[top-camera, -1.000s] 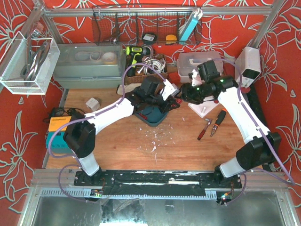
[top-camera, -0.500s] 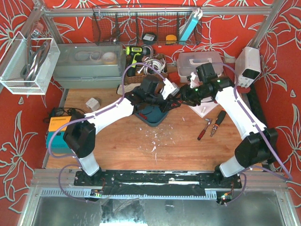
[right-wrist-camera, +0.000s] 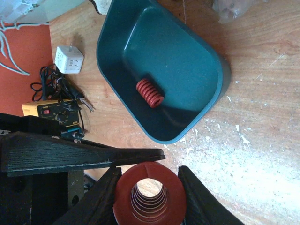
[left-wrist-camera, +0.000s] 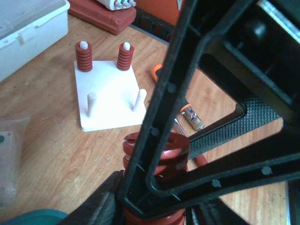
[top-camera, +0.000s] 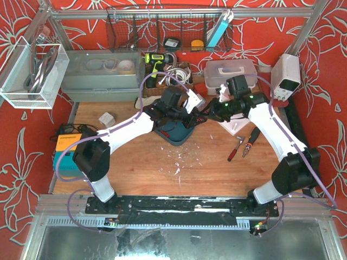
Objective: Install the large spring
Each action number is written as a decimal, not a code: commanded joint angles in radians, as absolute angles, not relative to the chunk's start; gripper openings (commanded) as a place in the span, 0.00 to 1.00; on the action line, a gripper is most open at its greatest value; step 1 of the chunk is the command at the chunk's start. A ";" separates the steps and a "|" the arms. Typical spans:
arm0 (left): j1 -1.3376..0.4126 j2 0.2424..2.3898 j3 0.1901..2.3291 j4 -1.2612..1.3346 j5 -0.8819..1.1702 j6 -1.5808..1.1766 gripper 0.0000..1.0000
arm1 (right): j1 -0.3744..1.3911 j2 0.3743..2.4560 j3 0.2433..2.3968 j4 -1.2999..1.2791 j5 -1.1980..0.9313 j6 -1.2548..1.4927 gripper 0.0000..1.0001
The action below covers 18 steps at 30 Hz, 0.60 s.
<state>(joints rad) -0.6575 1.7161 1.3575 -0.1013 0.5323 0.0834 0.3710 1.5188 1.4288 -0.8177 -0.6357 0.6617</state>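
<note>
The large red spring point(left-wrist-camera: 157, 154) hangs in the air between both arms over the middle of the table. My left gripper point(left-wrist-camera: 154, 211) is shut on its lower coils. My right gripper point(right-wrist-camera: 149, 192) is shut round the same spring point(right-wrist-camera: 150, 194), with a finger pressed on each side and the bore facing the camera. The right gripper's black fingers point(left-wrist-camera: 168, 93) cross in front of the spring in the left wrist view. The white base plate point(left-wrist-camera: 110, 101) lies beyond, with small red springs point(left-wrist-camera: 84, 57) on its two far pegs and two bare near pegs point(left-wrist-camera: 92, 103).
A teal tray point(right-wrist-camera: 206, 61) lies below with one small red spring point(right-wrist-camera: 150, 93) in it. A red-handled tool and a black and orange screwdriver lie right of the base plate point(top-camera: 234, 125). A white plastic box point(top-camera: 230, 73) stands behind it. A yellow and teal device point(top-camera: 68, 149) sits at the left edge.
My right gripper has moved left towards the left gripper and now meets it at the spring. The left arm has barely moved.
</note>
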 commanded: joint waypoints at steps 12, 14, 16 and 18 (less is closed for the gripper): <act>-0.623 1.692 1.302 -0.082 0.380 -0.156 1.00 | 0.374 1.330 1.286 -0.699 -0.086 0.482 0.00; -0.611 1.696 1.300 -0.141 0.336 -0.176 1.00 | 0.373 1.317 1.246 -0.686 0.015 0.439 0.00; -0.593 1.696 1.305 -0.213 0.282 -0.211 1.00 | 0.373 1.305 1.200 -0.661 0.100 0.399 0.00; -0.566 1.685 1.299 -0.285 0.253 -0.234 1.00 | 0.372 1.298 1.156 -0.642 0.174 0.375 0.00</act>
